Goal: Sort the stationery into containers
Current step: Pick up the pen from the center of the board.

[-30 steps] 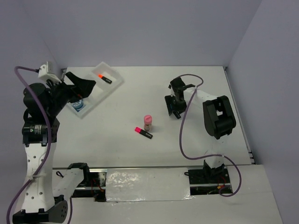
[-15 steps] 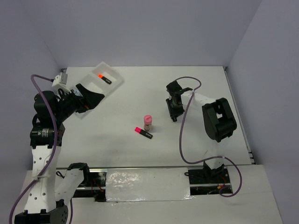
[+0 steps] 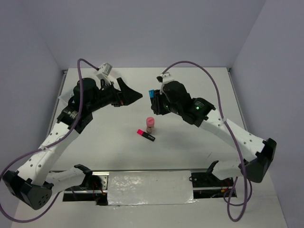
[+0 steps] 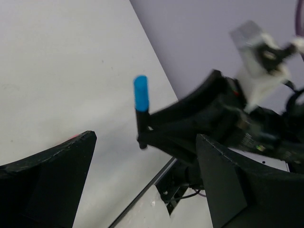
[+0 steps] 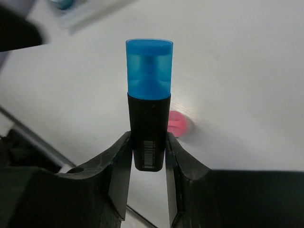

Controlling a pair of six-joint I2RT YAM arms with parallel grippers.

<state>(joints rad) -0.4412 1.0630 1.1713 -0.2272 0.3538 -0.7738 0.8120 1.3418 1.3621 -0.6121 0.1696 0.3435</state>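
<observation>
My right gripper (image 5: pixel 148 159) is shut on a short black marker with a blue cap (image 5: pixel 148 66) and holds it upright above the table. From above, the marker (image 3: pixel 151 93) sits at the tip of the right gripper (image 3: pixel 155 100). My left gripper (image 3: pixel 135 96) is open and empty, just left of the marker and pointing at it. In the left wrist view the marker (image 4: pixel 141 95) stands beyond the open fingers (image 4: pixel 47 180). A pink-capped bottle (image 3: pixel 150 124) stands upright, with a pink-capped marker (image 3: pixel 146 135) lying beside it. The tray's edge (image 5: pixel 90 16) shows blurred, with something blue (image 5: pixel 64 4) in it.
From above, the left arm covers most of the tray at the back left. Grey walls close off the table at the back and on both sides. The arm bases and a metal rail (image 3: pixel 147 178) line the near edge. Purple cables arch over both arms.
My right gripper has shut on the blue-capped marker and carried it up and left toward the centre. The left arm swung from the tray to the centre, still open.
</observation>
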